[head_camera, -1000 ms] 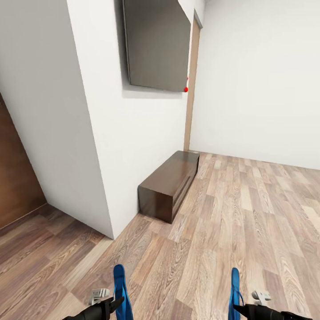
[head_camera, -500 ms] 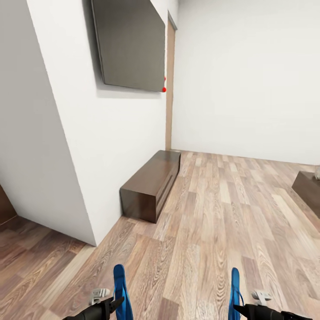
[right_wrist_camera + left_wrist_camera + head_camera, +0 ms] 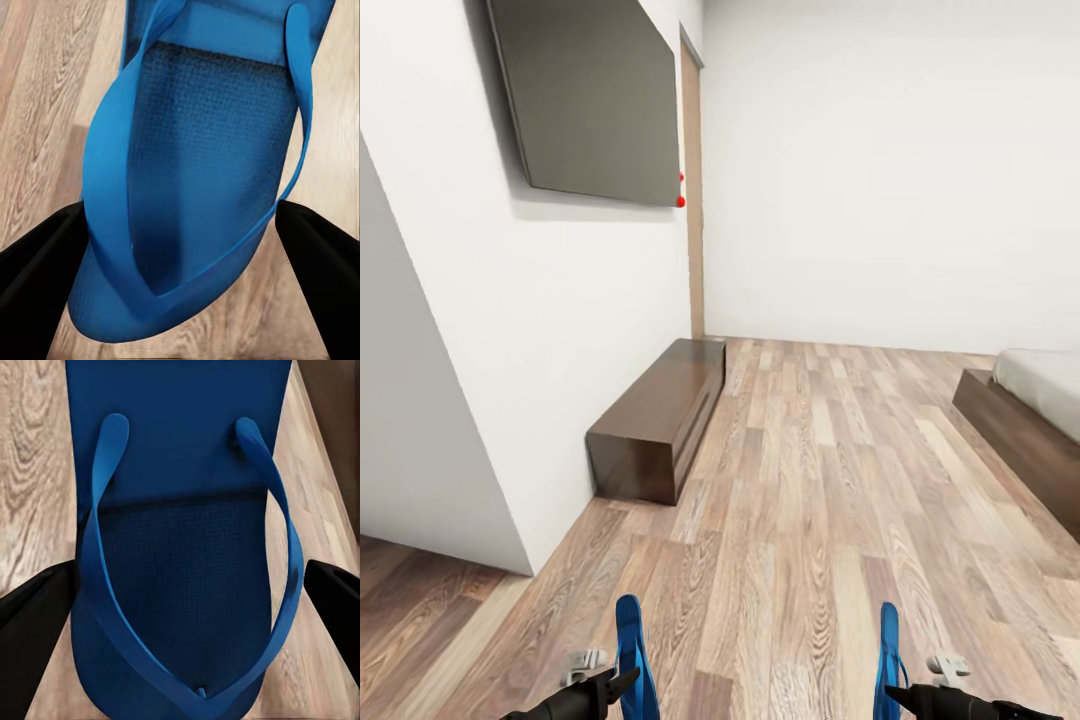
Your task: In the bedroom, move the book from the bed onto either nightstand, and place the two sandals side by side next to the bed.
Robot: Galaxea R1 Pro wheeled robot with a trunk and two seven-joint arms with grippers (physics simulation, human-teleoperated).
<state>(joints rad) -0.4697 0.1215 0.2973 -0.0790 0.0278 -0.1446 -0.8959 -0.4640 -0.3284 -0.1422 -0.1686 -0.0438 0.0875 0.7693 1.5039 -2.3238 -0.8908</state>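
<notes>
Sandals [image 3: 180, 547] [image 3: 202, 180] clamped in left gripper [image 3: 180, 607], right gripper [image 3: 187, 247], low, forward.

The head camera is looking forward and down over the floor [image 3: 810, 520] toward the far wall [image 3: 880, 170]. Each wrist camera is looking close along its fingers at a sandal [image 3: 180, 547], sharing the floor planks.
</notes>
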